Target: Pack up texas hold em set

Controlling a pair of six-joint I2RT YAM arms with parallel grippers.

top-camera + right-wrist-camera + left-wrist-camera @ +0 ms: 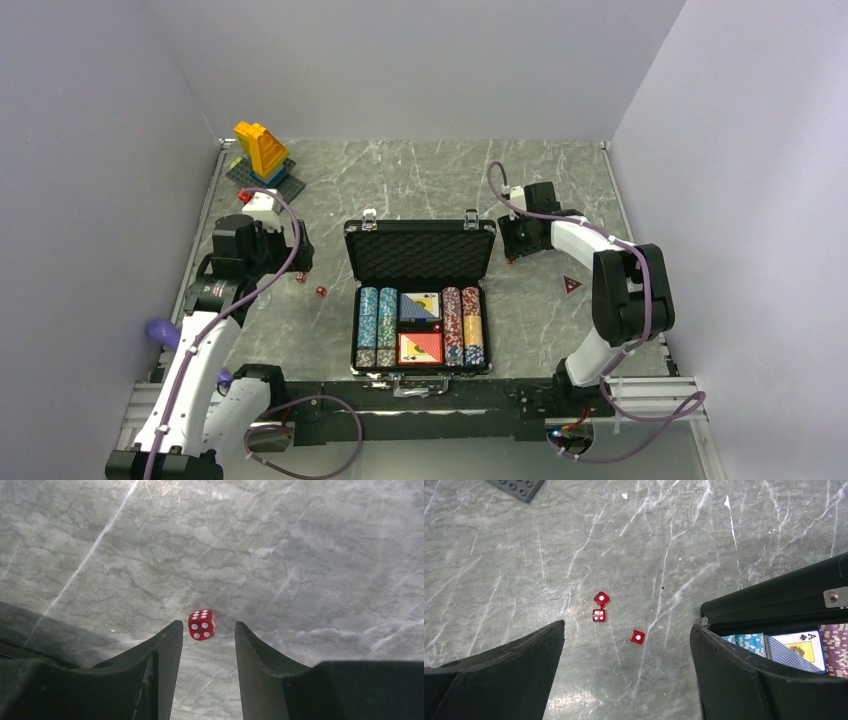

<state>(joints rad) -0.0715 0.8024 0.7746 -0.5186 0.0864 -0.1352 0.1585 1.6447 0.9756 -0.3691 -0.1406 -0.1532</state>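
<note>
While the black case (420,258) sits open in the middle of the worktop (560,190), its lid standing up at the far side, I can see rows of chips (377,322) along both sides of its tray and two card decks (420,306) between them. My left end effector (628,627) hangs with its jaws spread wide over the marble just left of the case. Three red dice (599,615) lie below it, two right against each other and one a little apart, and it touches none of them. My right end effector (208,624) is low on the case's right side with its jaws partly open. A single red die (202,624) lies on the worktop between the fingertips, with a gap showing on either side of it. A yellow and blue brick tower (262,150) stands near the far left corner.
</note>
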